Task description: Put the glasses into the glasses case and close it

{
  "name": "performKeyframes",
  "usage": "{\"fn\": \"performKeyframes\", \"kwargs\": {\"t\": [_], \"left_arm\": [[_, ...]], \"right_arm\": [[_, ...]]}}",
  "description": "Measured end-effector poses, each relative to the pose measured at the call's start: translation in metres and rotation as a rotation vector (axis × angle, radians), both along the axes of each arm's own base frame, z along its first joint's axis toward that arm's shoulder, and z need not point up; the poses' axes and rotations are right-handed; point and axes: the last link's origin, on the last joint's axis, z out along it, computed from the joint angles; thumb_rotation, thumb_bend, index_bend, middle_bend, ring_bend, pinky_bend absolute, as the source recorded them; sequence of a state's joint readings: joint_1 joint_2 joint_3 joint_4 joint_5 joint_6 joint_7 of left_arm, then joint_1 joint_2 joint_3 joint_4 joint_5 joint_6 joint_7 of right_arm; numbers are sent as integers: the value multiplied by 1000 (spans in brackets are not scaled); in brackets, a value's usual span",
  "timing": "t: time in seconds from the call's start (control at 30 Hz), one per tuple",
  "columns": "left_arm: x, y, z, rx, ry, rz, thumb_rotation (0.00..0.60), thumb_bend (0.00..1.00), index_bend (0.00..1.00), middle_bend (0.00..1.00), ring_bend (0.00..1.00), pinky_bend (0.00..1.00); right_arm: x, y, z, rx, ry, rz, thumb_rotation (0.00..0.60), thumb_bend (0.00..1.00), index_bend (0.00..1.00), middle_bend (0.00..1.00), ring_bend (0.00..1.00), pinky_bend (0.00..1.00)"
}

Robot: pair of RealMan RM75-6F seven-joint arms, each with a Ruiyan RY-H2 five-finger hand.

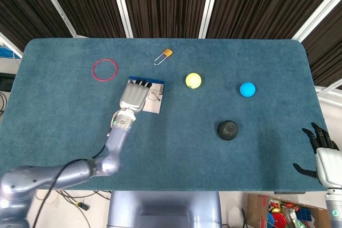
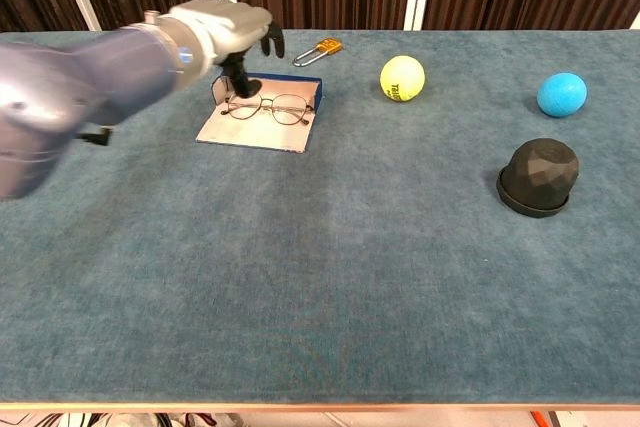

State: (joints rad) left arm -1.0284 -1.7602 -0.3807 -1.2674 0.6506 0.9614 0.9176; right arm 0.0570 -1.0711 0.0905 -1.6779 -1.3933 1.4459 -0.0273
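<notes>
The glasses case (image 2: 250, 131) lies open and flat on the table, pale inside with a blue far rim (image 1: 147, 81). Thin wire-framed glasses (image 2: 268, 105) lie folded on it, and the head view shows them as glasses (image 1: 155, 95) at the case's right side. My left hand (image 2: 222, 29) hovers over the case's left end with fingers spread and nothing in it; one dark fingertip (image 2: 241, 79) points down over the glasses' left lens. From above, the left hand (image 1: 133, 95) covers the left half of the case. My right hand (image 1: 321, 151) rests open off the table's near right corner.
A red ring (image 1: 104, 69) lies left of the case, and a padlock (image 2: 318, 48) lies behind it. To the right sit a yellow ball (image 2: 402, 78), a blue ball (image 2: 560, 94) and a black dome-shaped cap (image 2: 538, 177).
</notes>
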Motion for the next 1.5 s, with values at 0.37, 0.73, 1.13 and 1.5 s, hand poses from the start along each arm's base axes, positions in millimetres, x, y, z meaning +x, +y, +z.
{"fn": "performKeyframes", "kwargs": {"t": [0.37, 0.73, 1.13, 1.5], "left_arm": [[-39, -18, 0, -116, -106, 160, 600, 448, 73, 671, 639, 732], [-42, -10, -19, -159, -135, 272, 600, 448, 26, 682, 648, 748], [-34, -4, -27, -147, -131, 261, 600, 448, 25, 682, 647, 751], [-31, -1, -36, -159, -127, 270, 600, 448, 23, 682, 648, 752]], "right_arm": [[-1, 0, 1, -5, 0, -2, 600, 23, 160, 0, 78, 235], [-1, 0, 1, -5, 4, -7, 600, 31, 160, 0, 78, 235], [-2, 0, 1, -4, 5, -12, 600, 34, 167, 0, 78, 235], [-2, 0, 2, -2, 3, -12, 600, 33, 168, 0, 78, 235]]}}
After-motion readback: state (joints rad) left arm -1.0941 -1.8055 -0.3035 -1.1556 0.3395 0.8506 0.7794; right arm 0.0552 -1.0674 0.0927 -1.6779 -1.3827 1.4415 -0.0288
